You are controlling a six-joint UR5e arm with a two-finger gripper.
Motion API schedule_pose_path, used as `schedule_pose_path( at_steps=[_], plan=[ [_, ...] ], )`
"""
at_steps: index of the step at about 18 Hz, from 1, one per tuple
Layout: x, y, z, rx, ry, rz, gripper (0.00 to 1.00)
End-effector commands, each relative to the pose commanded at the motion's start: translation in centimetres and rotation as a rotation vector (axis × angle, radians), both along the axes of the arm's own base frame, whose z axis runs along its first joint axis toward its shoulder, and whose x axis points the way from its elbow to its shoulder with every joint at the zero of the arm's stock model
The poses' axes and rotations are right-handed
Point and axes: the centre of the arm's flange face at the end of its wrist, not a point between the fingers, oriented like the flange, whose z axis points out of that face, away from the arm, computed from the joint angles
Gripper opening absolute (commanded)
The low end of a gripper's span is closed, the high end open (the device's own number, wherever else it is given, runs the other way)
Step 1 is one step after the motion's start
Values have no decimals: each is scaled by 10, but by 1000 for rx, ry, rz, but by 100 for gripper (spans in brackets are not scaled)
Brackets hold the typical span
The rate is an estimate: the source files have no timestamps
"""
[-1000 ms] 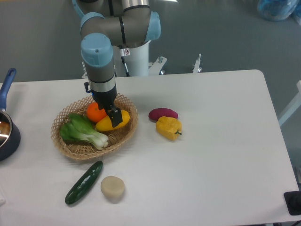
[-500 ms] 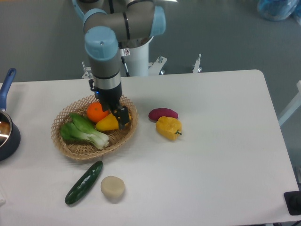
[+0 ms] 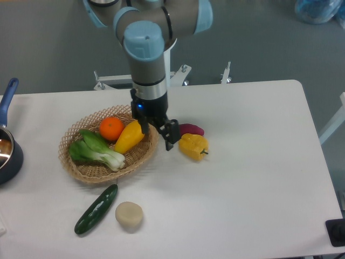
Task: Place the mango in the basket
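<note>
Mango (image 3: 129,136): one, lying in the basket (image 3: 89,171), long axis slanting from lower left to upper right, beside one orange (image 3: 111,128) and one bok choy (image 3: 96,150).
End effector (image 3: 157,135): spread apart, empty, over the basket's right rim.
Table (image 3: 242,178): one bell pepper (image 3: 193,146).

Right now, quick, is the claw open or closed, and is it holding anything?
Claw: open and empty, above the basket's right rim; the mango lies released inside the basket.
</note>
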Motion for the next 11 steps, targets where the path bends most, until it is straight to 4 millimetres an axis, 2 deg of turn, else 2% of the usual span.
schedule_pose_path(
  at_steps=[3,6,10,11],
  plan=[
    [-35,-14,-6,-6,-7,60,100],
    [-80,-40,-20,-23,-22,130,100],
    [-125,-67,-38,-73,-17,70,100],
    [-129,-68,-35,-76,-7,50,100]
  ],
)
